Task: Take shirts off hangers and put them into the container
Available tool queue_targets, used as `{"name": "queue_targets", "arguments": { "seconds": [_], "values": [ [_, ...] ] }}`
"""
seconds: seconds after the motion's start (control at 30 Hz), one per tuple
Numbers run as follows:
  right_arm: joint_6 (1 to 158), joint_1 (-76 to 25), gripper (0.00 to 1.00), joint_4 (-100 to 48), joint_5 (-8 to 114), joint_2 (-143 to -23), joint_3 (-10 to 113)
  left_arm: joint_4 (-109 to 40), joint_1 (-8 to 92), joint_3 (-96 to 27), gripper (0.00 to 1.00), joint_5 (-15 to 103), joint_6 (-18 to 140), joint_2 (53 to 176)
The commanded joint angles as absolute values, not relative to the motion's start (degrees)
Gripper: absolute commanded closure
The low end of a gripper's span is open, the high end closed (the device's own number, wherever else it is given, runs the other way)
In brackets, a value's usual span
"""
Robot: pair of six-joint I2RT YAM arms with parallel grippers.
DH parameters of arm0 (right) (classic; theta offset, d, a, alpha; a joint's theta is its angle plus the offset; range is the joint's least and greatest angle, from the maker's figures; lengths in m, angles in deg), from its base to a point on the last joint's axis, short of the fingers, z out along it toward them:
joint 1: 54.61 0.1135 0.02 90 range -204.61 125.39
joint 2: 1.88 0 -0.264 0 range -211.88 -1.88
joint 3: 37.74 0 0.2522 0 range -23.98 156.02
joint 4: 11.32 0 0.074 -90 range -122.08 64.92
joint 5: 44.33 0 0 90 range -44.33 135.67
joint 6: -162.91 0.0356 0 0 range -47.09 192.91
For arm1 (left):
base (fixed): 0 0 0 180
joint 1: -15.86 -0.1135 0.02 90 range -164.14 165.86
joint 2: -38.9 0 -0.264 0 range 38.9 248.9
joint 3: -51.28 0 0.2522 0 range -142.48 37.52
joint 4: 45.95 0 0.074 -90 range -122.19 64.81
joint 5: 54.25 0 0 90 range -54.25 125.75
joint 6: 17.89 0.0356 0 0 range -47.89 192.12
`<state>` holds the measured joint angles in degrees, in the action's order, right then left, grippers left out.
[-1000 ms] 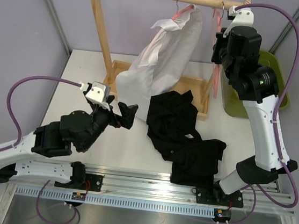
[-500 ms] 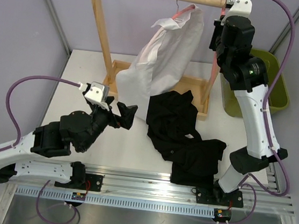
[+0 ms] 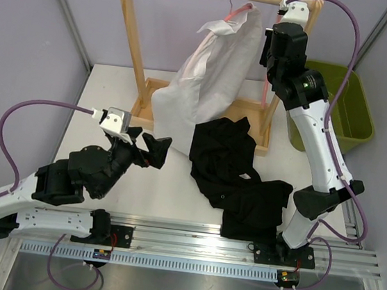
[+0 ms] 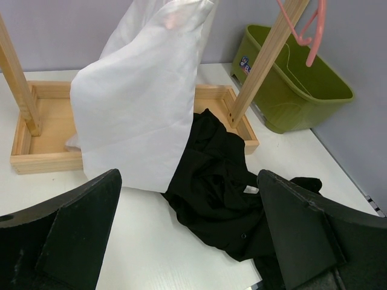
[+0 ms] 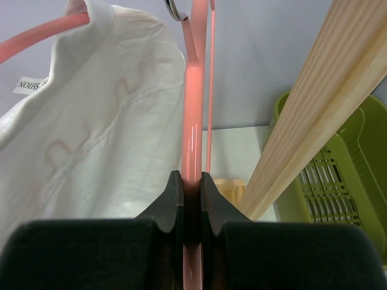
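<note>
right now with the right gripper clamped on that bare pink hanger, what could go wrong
The right gripper holds the bare pink hanger close beside the white shirt, so pulling it away may snag the fabric. The wooden rack post stands near on the other side, so a sideways swing could hit it.

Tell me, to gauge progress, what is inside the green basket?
Only bare green plastic with a slotted bottom shows inside the basket; no fabric is visible there. The rack's wooden post covers part of one end, so that strip cannot be checked.
</note>
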<state>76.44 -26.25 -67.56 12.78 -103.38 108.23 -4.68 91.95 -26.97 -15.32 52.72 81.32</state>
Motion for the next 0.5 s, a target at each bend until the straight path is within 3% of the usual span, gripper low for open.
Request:
{"name": "queue_targets", "arguments": {
  "seconds": [0.0, 0.17, 0.2, 0.23, 0.27, 0.3, 0.47],
  "values": [
    [79.1, -26.5, 1.0, -65.9, 11.9, -100.5, 107.1, -6.2, 92.1, -27.0, 0.01, -16.3, 51.2, 81.3],
    [80.6, -26.9, 0.97, -68.2, 11.8, -101.3, 107.9, -5.4, 92.1, -27.0, 0.01, -15.9, 50.2, 80.9],
    [81.0, -26.8, 0.81, -68.7, 12.0, -101.1, 107.3, -5.4, 92.1, -27.0, 0.01, -15.9, 50.1, 80.8],
    [81.2, -26.9, 0.31, -68.6, 12.1, -100.2, 106.8, -5.3, 92.1, -26.9, 0.01, -16.0, 50.1, 80.7],
    [81.3, -26.9, 0.06, -68.6, 12.8, -99.7, 106.2, -5.4, 92.1, -26.9, 0.01, -15.9, 50.1, 80.6],
    [81.3, -26.8, 0.01, -68.4, 13.0, -98.3, 105.1, -5.4, 92.2, -26.9, 0.01, -16.0, 50.1, 80.5],
    [80.4, -26.8, 0.01, -67.4, 16.3, -92.2, 100.7, -5.8, 92.2, -26.9, 0.01, -16.5, 50.8, 81.0]
  ]
}}
